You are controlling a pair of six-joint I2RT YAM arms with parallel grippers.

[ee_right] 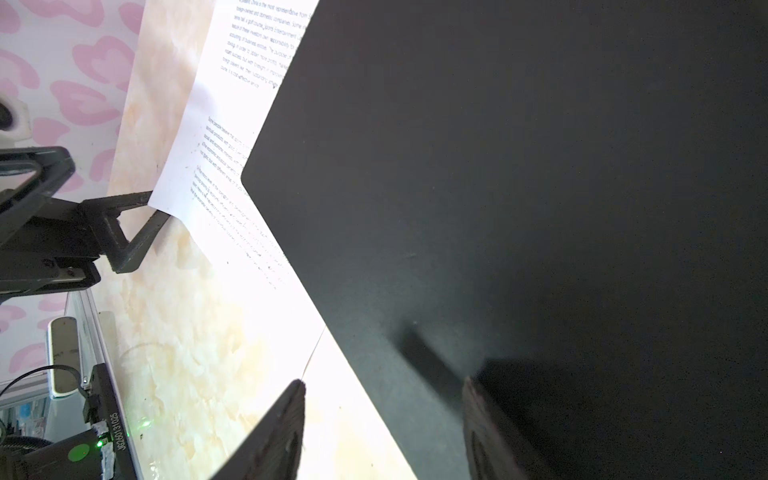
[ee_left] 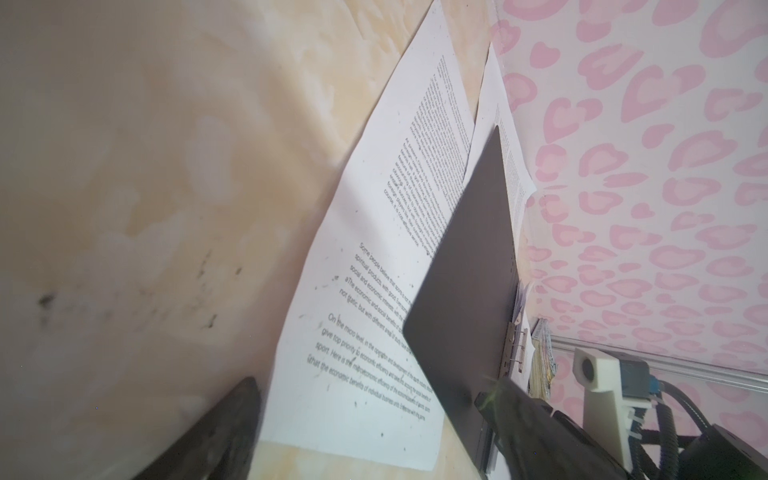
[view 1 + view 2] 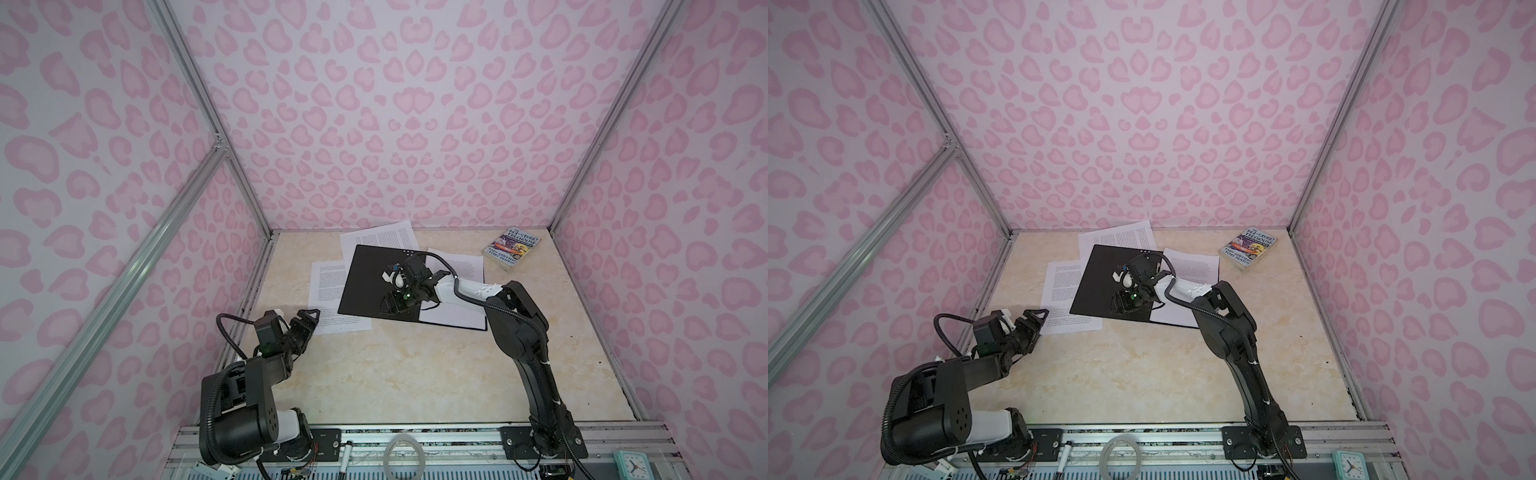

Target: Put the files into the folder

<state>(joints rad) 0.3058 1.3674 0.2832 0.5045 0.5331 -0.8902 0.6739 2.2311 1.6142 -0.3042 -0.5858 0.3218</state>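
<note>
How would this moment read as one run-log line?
left pincer: open at near sheet's corner | right pincer: open over folder's near edge | files: loose, partly under open folder | book: far right

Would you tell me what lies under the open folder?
Printed sheets stick out from under the folder at its far, left and near edges; anything wholly beneath is covered.

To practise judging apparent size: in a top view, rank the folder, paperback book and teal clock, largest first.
1. folder
2. paperback book
3. teal clock, cut off at the frame edge, so less sure
</note>
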